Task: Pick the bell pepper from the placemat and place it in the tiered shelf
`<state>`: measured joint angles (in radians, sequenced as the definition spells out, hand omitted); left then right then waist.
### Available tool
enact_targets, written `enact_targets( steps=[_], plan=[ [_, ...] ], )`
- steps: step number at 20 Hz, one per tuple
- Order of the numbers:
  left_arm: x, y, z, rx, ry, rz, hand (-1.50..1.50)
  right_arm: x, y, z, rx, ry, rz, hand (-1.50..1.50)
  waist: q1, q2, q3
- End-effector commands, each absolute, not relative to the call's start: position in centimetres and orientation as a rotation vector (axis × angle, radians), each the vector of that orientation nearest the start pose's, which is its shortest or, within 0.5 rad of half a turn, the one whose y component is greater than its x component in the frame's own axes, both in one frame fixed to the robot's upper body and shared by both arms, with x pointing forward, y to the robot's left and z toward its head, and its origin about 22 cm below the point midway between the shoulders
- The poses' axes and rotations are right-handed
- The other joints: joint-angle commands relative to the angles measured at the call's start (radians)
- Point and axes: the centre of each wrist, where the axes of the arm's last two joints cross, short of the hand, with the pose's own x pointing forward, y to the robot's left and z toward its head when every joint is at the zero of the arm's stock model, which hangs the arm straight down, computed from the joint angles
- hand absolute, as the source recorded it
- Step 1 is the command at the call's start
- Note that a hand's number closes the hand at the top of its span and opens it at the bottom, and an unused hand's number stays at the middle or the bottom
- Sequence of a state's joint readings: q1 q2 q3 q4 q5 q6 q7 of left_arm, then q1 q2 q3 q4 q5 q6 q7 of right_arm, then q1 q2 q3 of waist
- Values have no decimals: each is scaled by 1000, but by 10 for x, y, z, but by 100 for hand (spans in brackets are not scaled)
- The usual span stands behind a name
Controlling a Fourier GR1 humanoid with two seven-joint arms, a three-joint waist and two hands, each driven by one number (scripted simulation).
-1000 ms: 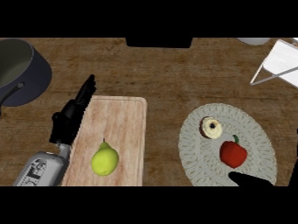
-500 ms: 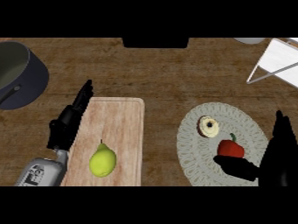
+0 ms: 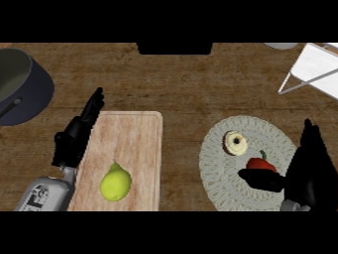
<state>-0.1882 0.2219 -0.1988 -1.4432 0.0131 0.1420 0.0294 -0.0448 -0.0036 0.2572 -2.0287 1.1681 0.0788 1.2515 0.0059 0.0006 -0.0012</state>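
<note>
A red bell pepper [image 3: 260, 163] with a green stem lies on the round grey placemat [image 3: 219, 168] at the lower right of the head view. My right hand [image 3: 310, 171] is right beside it on its right, fingers straight and pointing up, thumb stretched under the pepper's near side and hiding part of it. The white tiered shelf [image 3: 325, 69] stands at the upper right. My left hand [image 3: 76, 136] rests open at the left edge of the cutting board.
A bagel-like ring [image 3: 235, 143] lies on the placemat just above the pepper. A wooden cutting board [image 3: 131, 149] holds a yellow-green pear [image 3: 116, 181]. A dark pot [image 3: 7, 87] with a long handle sits at the far left.
My right hand has moved up and left from the lower right corner to the pepper's side, its thumb now under the pepper. The left hand has stayed still.
</note>
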Motion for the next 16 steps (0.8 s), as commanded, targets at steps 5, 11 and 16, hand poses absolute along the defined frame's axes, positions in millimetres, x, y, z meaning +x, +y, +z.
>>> enact_targets(
  steps=[5,11,16],
  plan=[
    [274,211,14,86,-1565,-257,0,220,-161,104,-1105,-604,107,-150,1,-2,1],
    [290,220,25,104,-1589,-253,0,232,-172,106,-1095,-548,137,-150,-2,-1,1],
    [288,211,3,114,-1575,-260,0,226,-167,89,-1089,-542,128,-150,-10,1,0]
  ],
)
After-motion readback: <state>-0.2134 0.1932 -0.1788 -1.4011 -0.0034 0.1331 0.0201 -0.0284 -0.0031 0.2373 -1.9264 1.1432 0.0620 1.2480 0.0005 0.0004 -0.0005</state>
